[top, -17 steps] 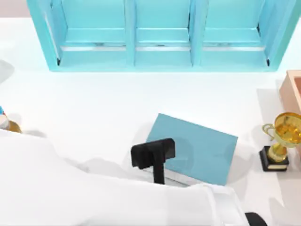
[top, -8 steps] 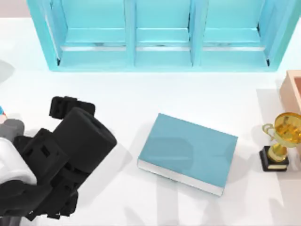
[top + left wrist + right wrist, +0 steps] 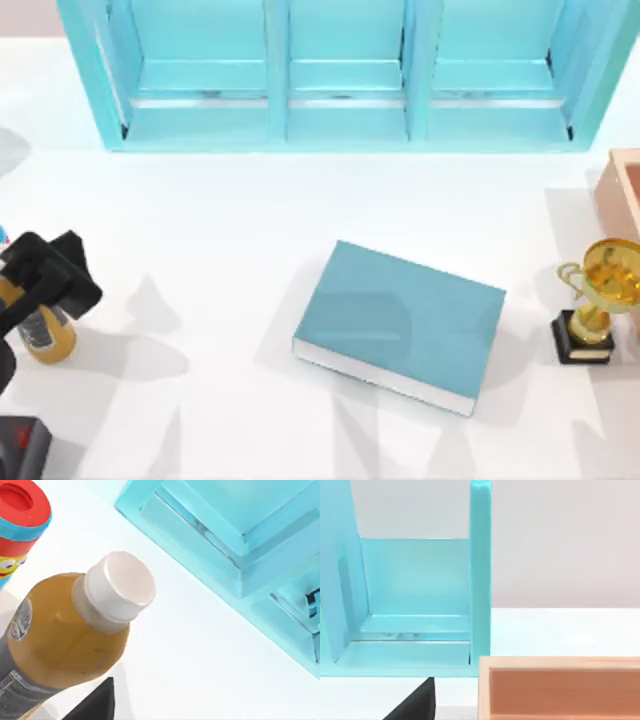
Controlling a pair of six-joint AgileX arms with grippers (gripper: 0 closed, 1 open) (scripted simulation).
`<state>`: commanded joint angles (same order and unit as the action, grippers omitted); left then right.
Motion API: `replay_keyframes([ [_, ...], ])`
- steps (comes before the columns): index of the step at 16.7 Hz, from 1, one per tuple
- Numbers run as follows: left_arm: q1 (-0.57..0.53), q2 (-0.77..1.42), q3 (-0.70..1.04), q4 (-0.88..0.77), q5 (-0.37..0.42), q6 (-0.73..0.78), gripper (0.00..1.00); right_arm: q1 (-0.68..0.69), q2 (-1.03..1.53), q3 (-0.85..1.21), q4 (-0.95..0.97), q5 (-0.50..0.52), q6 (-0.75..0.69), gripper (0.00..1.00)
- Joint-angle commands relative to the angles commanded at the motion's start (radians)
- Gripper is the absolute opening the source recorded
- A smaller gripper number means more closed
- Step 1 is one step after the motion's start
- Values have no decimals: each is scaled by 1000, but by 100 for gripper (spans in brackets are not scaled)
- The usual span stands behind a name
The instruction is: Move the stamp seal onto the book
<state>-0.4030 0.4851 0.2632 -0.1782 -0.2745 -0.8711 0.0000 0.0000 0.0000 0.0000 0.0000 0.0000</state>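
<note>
No legible text; bottle [image 3: 60, 640] label print unreadable.

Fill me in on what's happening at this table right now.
The left gripper is at the table's left edge, over an amber bottle with a white cap, beside a red-lidded container. It holds nothing that can be seen. The book lies flat mid-table with nothing on top. A gold trophy stands to its right, and a teal shelf unit runs along the back.
</note>
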Motion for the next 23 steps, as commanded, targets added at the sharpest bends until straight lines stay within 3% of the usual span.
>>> replay_keyframes([
  [4, 200, -252, -142, 109, 137, 458, 100, 0, 0, 0, 0, 0, 0, 100],
  [9, 364, -442, -243, 170, 248, 793, 100, 0, 0, 0, 0, 0, 0, 100],
  [12, 402, -483, -263, 178, 273, 868, 100, 0, 0, 0, 0, 0, 0, 100],
  [19, 403, -485, -263, 178, 274, 871, 100, -2, 10, 10, -10, 0, -2, 100],
  [23, 403, -485, -263, 178, 274, 871, 100, -32, 158, 150, -133, 1, -27, 100],
])
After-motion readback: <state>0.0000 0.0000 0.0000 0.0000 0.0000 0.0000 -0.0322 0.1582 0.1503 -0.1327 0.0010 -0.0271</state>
